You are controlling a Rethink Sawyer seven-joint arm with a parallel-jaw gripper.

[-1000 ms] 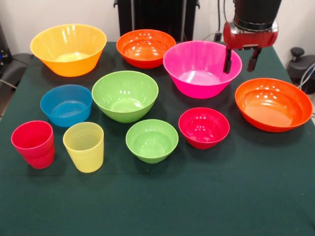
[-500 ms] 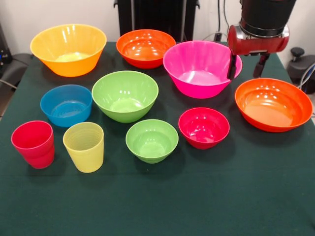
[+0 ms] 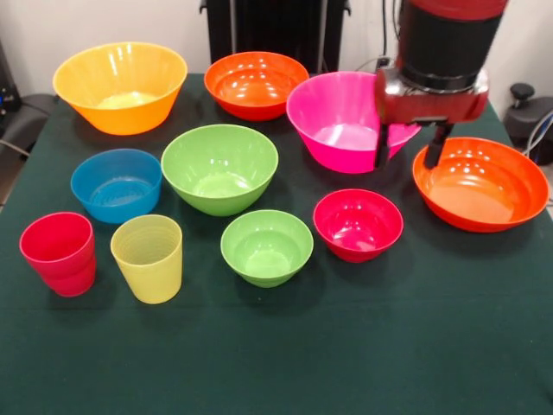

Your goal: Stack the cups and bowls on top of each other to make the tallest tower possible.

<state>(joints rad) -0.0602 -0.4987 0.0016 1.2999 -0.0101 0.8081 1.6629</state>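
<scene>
My gripper (image 3: pixel 408 156) hangs open and empty at the right, its fingers straddling the right edge of the pink bowl (image 3: pixel 346 121), beside the right orange bowl (image 3: pixel 479 183). The bowls stand apart on the dark green table (image 3: pixel 363 346): yellow-orange bowl (image 3: pixel 120 86), back orange bowl (image 3: pixel 256 84), large green bowl (image 3: pixel 219 168), blue bowl (image 3: pixel 116 184), small green bowl (image 3: pixel 266 247), red bowl (image 3: pixel 358 224). The red cup (image 3: pixel 59 253) and yellow cup (image 3: pixel 148 258) stand upright at the front left. No tower stands; nothing is nested.
The robot's black pedestal (image 3: pixel 276 30) stands behind the table's far edge. Dark equipment sits off the table at the right (image 3: pixel 529 112) and left (image 3: pixel 17 108) edges.
My gripper has risen a little and moved toward the front, from above the pink bowl's far right rim to beside its right edge. No bowl or cup has moved.
</scene>
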